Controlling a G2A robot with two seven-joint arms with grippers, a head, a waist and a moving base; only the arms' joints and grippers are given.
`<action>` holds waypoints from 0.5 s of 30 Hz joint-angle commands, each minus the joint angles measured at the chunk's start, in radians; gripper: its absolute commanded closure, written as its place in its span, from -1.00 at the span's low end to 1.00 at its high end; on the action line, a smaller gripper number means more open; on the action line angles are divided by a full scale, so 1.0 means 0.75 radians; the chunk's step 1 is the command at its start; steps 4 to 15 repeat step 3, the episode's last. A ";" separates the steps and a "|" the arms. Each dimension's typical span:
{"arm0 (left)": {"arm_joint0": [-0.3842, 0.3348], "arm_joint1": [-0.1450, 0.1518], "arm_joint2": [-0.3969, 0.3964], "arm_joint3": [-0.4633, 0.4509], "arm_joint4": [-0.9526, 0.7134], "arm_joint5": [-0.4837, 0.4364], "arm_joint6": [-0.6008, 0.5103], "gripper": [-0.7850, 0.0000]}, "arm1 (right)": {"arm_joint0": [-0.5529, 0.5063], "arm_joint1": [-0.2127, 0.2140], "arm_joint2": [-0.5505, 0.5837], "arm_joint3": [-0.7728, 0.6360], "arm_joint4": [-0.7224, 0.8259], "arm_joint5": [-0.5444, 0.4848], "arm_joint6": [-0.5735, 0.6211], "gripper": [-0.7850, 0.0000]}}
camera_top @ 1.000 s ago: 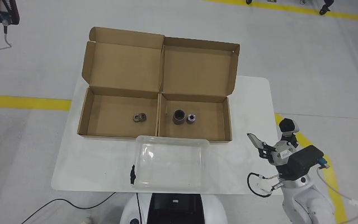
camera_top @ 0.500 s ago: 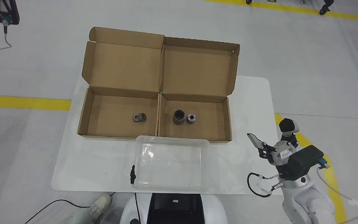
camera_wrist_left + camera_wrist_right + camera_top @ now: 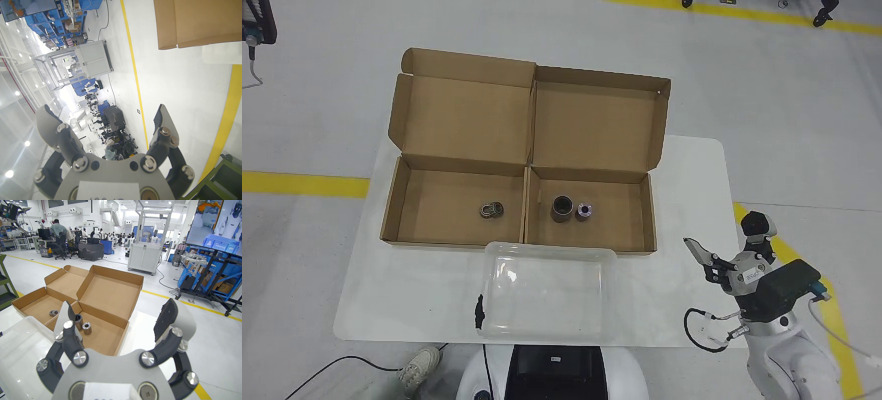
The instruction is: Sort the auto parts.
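Top view: bearing [image 3: 491, 210] lies in left cardboard box [image 3: 432, 205]. Linear bushing [image 3: 561, 208] and small collar [image 3: 584, 211] sit just beside each other in right cardboard box [image 3: 622, 212]. Clear bin [image 3: 547, 290] is near the boxes. Right gripper [image 3: 118, 308] is spread wide and empty by the white table's [image 3: 692, 170] right edge. Left gripper [image 3: 103, 109] is also wide and empty.

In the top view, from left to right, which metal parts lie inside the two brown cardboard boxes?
Silver bearing ring, in the left box → dark metal cylinder → small silver bushing, both in the right box.
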 commanded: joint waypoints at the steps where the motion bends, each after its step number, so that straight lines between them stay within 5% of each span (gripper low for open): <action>1: 0.000 0.000 0.000 0.000 0.000 0.000 0.000 -1.00 | 0.000 0.000 0.000 0.000 0.000 0.000 0.000 -1.00; 15: 0.000 0.000 0.000 0.000 0.000 0.000 0.000 -1.00 | 0.000 0.000 0.000 0.000 0.000 0.000 0.000 -1.00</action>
